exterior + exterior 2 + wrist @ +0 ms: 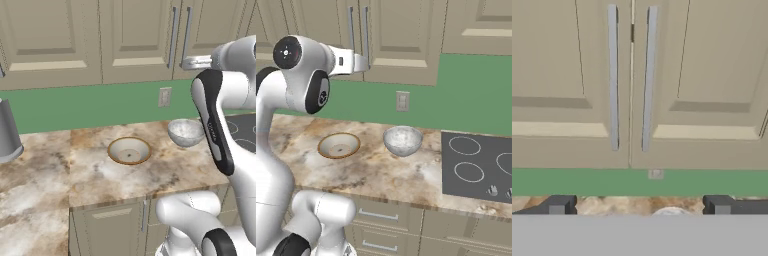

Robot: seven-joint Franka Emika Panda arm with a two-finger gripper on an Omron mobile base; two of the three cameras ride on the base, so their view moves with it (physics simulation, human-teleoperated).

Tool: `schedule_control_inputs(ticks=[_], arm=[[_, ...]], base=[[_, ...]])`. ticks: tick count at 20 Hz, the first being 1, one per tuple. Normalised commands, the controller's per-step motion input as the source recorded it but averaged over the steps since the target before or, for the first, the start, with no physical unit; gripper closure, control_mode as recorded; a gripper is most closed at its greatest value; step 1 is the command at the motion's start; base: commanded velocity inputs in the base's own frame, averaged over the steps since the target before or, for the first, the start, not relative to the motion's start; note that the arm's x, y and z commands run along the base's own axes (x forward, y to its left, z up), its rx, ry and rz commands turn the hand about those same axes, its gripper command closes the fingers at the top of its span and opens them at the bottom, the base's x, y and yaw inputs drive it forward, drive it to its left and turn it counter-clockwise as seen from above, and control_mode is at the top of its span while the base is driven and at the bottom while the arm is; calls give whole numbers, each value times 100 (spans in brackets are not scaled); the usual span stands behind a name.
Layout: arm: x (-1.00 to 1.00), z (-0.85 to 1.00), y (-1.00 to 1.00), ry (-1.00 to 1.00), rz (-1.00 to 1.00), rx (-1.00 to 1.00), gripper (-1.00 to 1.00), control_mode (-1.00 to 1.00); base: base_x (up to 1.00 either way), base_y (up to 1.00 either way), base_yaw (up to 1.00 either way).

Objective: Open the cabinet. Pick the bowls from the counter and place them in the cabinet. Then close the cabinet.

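**Gripper wide open, facing shut cabinet doors**

The gripper (637,205) is raised above the counter (100,175), its two dark fingertips (557,205) standing wide apart with nothing between them. The arm (301,85) reaches up and forward from the base, the hand level and aimed at the wall units.

Below the gripper, on the counter, sit both bowls. The cream bowl (129,150) with the orange-brown rim lies nearer the counter's front edge; the grey-white bowl (185,132) stands just beside it, closer to the wall and toward the stovetop (478,167). They are apart, not touching. The top of the grey-white bowl peeps between the fingertips in the hand view.

Far off to the gripper's left stands a grey cylinder (7,132).

Behind the bowls, under the gripper's line of sight, runs the green wall (90,105) with an outlet (164,97).

Straight ahead is the cabinet (632,85), both doors shut, its two bar handles (613,75) side by side at the centre seam. Nothing stands between the gripper and the handles.
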Motion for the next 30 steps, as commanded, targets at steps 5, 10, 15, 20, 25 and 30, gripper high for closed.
schedule_control_inputs(ticks=[5, 10, 15, 20, 25, 30], arm=[[19, 0, -31, -3, 0, 1, -100, -100], [19, 0, -2, -3, 0, 0, -100, -100], [25, 0, 0, 0, 0, 0, -100, -100], [30, 0, 0, 0, 0, 0, -100, -100], [29, 0, 0, 0, 0, 0, -100, -100], [30, -5, 2, 0, 0, 0, -100, -100]], base=[[0, 0, 0], [0, 0, 0], [0, 0, 0], [0, 0, 0], [0, 0, 0], [0, 0, 0]])
